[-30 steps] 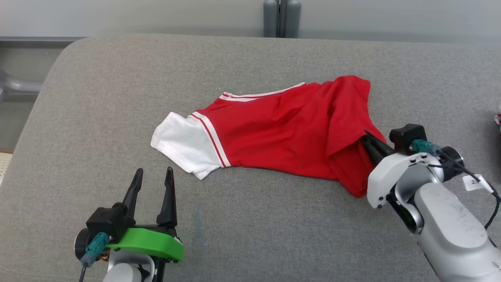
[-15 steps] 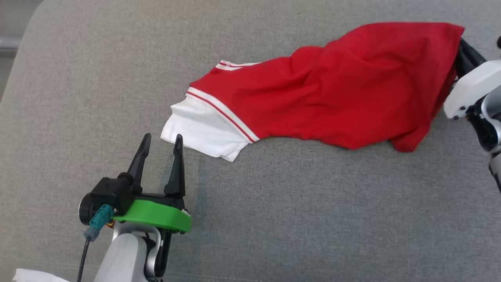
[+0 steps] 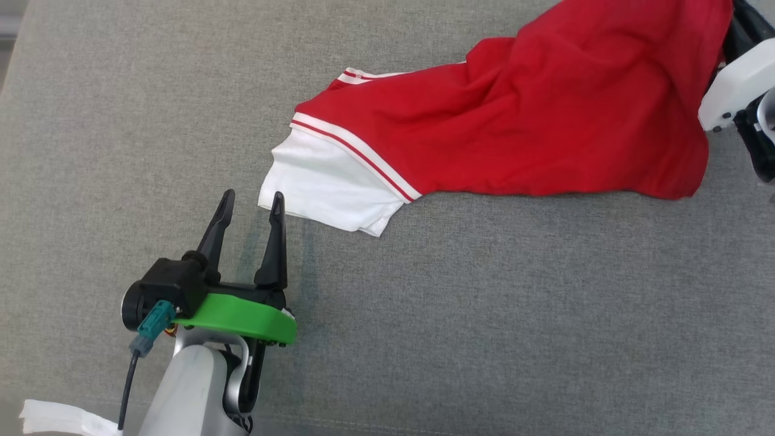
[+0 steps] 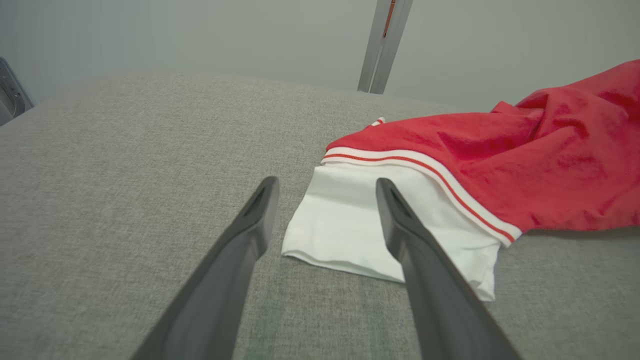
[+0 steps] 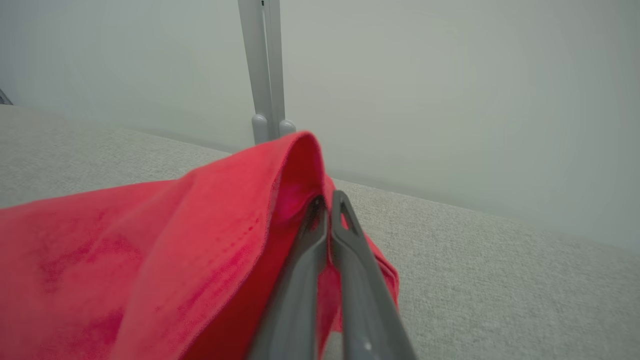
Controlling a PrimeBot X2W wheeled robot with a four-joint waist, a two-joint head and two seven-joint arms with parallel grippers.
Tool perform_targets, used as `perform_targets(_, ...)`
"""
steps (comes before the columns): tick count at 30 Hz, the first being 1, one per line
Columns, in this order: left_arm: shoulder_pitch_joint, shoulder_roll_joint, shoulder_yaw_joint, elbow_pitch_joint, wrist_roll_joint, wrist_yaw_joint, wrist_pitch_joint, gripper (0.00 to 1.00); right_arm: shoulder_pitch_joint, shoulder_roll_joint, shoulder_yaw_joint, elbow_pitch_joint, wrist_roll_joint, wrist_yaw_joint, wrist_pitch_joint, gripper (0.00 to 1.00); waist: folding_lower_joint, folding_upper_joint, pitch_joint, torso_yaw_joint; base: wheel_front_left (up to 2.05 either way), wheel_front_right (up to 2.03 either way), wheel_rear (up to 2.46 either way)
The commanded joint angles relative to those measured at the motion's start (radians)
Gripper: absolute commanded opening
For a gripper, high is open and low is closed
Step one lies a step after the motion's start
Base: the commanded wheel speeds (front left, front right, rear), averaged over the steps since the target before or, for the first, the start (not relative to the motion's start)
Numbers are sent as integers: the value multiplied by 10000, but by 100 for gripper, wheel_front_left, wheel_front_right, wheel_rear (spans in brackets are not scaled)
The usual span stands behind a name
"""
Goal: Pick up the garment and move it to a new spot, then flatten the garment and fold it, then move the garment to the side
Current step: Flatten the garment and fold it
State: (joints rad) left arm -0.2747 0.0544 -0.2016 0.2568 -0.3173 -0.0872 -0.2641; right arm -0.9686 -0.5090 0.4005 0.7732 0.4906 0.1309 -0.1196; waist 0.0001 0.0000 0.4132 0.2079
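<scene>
The right gripper [image 5: 327, 202] is pinching a red fold of the garment [image 5: 150, 250], its two fingers pressed together with cloth bunching over their tips. It is holding that end raised at the far right, so the garment [image 3: 545, 121] is sloping down from there onto the grey padded surface [image 3: 424, 339]. The garment's long axis is running from the held far-right end to the white sleeve [image 3: 321, 188] lying flat at the near left.

The left gripper [image 3: 251, 203] is hovering with its fingers spread wide and empty, pointing at that sleeve. In the left wrist view the sleeve's [image 4: 350, 225] near corner is sitting between the two fingers of the left gripper [image 4: 325, 187], so this arm is the nearer one to the free end.

Neither left fingertip is touching the cloth. The held end is being cut off by the head view's top edge, and the fold is hiding how much fabric the right gripper is holding.
</scene>
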Motion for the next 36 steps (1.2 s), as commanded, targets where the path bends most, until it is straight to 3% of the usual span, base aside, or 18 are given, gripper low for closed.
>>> perform_targets(1,-197,4,-6,-15,58,-46,-1,100,-320,-91,114,224,-10,-2,-224,0,-1,0,177,-10,0,0,0)
perform_targets(3,-279,-2,-34,-10,109,-77,-1,100,-627,-110,327,723,101,-2,-304,0,-1,0,311,19,0,0,0)
perform_targets(4,-313,-4,-45,-2,111,-88,-3,100,-789,-108,426,1025,134,-2,-282,22,-1,0,351,39,0,0,0)
perform_targets(5,-322,-5,-42,14,114,-81,-3,100,-907,-90,508,1212,172,-2,-315,53,-1,0,360,51,0,0,0)
perform_targets(6,-317,-7,-45,49,123,-89,-1,100,-1029,-66,594,1426,240,-2,-420,100,-1,0,340,69,0,0,0)
perform_targets(12,-291,-15,60,165,234,-108,-1,100,-956,-3,946,2073,676,-1,-1063,100,-1,0,-124,-25,0,0,0)
perform_targets(18,40,151,339,220,364,-94,-1,100,-372,69,953,1440,1133,-2,-1456,100,-1,0,-951,-442,0,0,0)
perform_targets(29,729,765,876,-295,473,184,43,100,3087,257,-1052,-2754,798,-1,-1451,100,-1,0,-2489,-1211,0,0,0)
perform_targets(36,1452,1024,989,-811,350,340,230,100,5951,1041,-2050,-4821,161,-1,-1453,100,-1,0,-3123,-1634,0,0,0)
